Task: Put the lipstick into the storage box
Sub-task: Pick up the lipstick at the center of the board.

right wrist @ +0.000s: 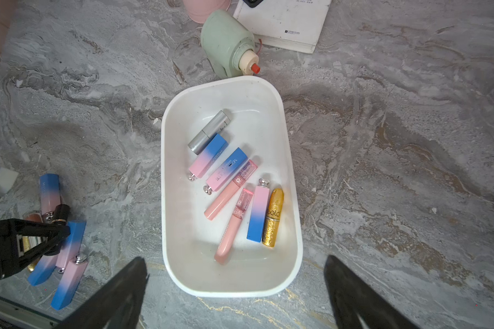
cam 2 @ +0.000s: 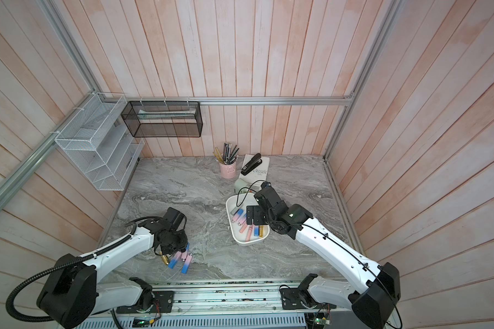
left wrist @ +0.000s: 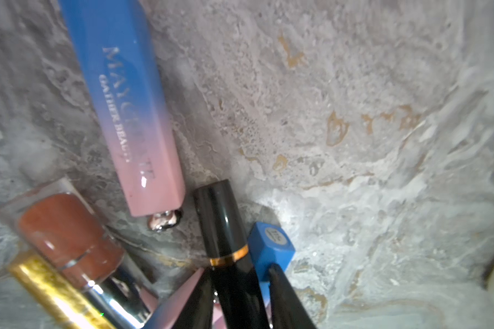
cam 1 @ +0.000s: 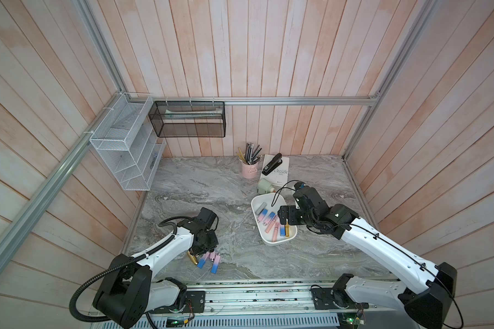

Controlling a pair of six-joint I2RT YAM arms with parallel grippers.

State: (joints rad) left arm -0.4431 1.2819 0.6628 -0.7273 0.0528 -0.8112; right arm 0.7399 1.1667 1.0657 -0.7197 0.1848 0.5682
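Several lipsticks (cam 1: 208, 260) lie in a loose heap on the marble table near its front left. My left gripper (left wrist: 237, 270) is down in this heap, shut on a black lipstick (left wrist: 220, 216) with a gold band that sticks out past the fingertips. Around it lie a blue-to-pink tube (left wrist: 131, 114), a brown gloss (left wrist: 69, 236) and a gold glitter tube (left wrist: 54, 290). The white storage box (right wrist: 166, 159) stands to the right of centre with several lipsticks inside. My right gripper (right wrist: 234, 260) hangs open above the box's right side, holding nothing.
Behind the box stand a green bottle (cam 1: 264, 185), a book with a black stapler (cam 1: 274, 171) and a pink pencil cup (cam 1: 248, 169). A white wire-mesh rack (cam 1: 126, 148) and a black mesh basket (cam 1: 188, 119) hang on the walls at the back left.
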